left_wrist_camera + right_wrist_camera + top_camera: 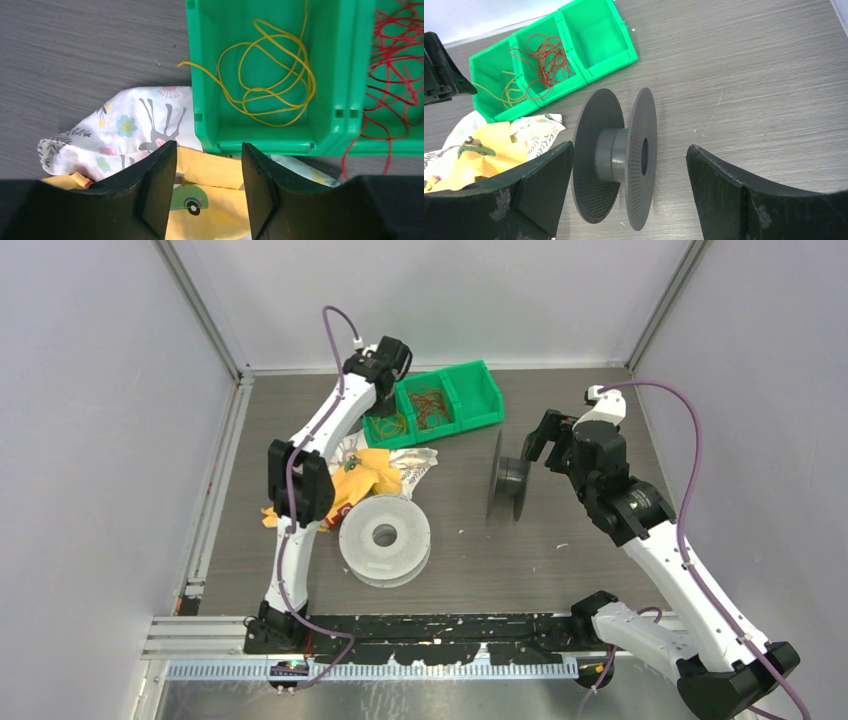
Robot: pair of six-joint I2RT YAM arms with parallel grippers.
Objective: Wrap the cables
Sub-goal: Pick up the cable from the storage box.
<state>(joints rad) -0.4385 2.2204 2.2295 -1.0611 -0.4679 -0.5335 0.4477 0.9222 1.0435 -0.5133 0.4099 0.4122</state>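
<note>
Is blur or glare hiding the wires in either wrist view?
Left wrist: yellow wire sharp against the green bin, evenly lit, no glare. Right wrist: red wire small but crisp, dark spool in focus, soft shadows only.

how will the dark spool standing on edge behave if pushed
The dark spool stands on its round flanges, so a nudge would likely roll it. The flanges look thin and set close together, so a sideways push may tip it flat.
</note>
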